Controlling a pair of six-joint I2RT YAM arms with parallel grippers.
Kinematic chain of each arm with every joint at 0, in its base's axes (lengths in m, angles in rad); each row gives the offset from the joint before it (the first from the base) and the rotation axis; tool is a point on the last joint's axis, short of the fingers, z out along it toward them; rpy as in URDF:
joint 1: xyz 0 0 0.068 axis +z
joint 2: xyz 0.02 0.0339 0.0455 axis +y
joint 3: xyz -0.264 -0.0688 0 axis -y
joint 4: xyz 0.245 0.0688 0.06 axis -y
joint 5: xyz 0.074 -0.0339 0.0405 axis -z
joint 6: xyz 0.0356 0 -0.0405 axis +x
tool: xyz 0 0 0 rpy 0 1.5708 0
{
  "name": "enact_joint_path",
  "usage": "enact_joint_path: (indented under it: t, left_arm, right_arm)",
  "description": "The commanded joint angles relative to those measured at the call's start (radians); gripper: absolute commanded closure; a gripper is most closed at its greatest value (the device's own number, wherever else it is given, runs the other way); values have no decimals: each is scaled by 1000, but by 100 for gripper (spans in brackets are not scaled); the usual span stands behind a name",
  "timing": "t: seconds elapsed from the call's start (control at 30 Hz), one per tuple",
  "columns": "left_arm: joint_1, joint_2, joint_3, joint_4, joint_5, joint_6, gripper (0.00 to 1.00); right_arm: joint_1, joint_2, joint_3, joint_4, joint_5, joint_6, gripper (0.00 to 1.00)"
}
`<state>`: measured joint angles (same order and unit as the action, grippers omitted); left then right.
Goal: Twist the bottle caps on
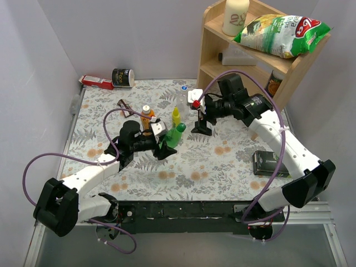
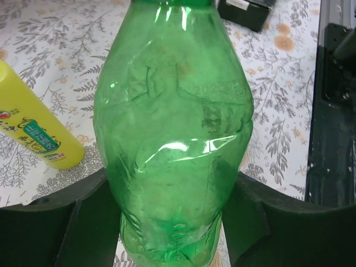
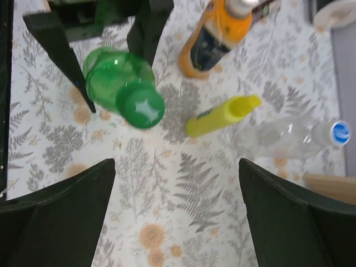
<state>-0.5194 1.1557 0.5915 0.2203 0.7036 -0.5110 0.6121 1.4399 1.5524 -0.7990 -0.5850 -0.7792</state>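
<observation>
My left gripper [image 1: 167, 146] is shut on the lower body of the green bottle [image 2: 175, 128], which leans a little and carries a green cap [image 3: 140, 105]. My right gripper [image 3: 177, 183] hangs open and empty over the floral tablecloth, just right of that bottle [image 1: 173, 135]. Behind stand the orange bottle [image 3: 214, 39] with a white cap [image 3: 242, 5] and the clear bottle [image 3: 283, 139] with a blue cap [image 3: 340, 132]. How tight any cap sits cannot be told.
A slim yellow bottle [image 3: 219, 115] stands between the green and clear bottles. A black box [image 1: 270, 163] lies at the right. A wooden shelf [image 1: 250, 50] with a snack bag [image 1: 281, 30] stands at the back right. A tin [image 1: 123, 77] sits at the back left.
</observation>
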Motion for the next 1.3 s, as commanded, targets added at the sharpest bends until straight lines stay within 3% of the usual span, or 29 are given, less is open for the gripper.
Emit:
enact_joint_path:
  t: [0.0, 0.2, 0.37, 0.6, 0.97, 1.27]
  left_arm:
    - [1, -19, 77, -174, 74, 137, 100]
    - [1, -10, 122, -214, 79, 137, 100]
    - [1, 2, 142, -242, 79, 132, 100]
    - [4, 32, 163, -156, 13, -17, 100]
    - [22, 58, 189, -110, -7, -50, 100]
    - [24, 52, 194, -75, -56, 6, 100]
  right_arm:
    - [43, -24, 20, 81, -147, -78, 2]
    - [135, -88, -115, 72, -99, -239, 2]
    - [156, -127, -183, 142, -56, -233, 2]
    - [156, -153, -233, 135, -21, -212, 2]
    - [153, -203, -313, 164, 28, -77, 3]
    - [103, -148, -240, 152, -50, 87, 7]
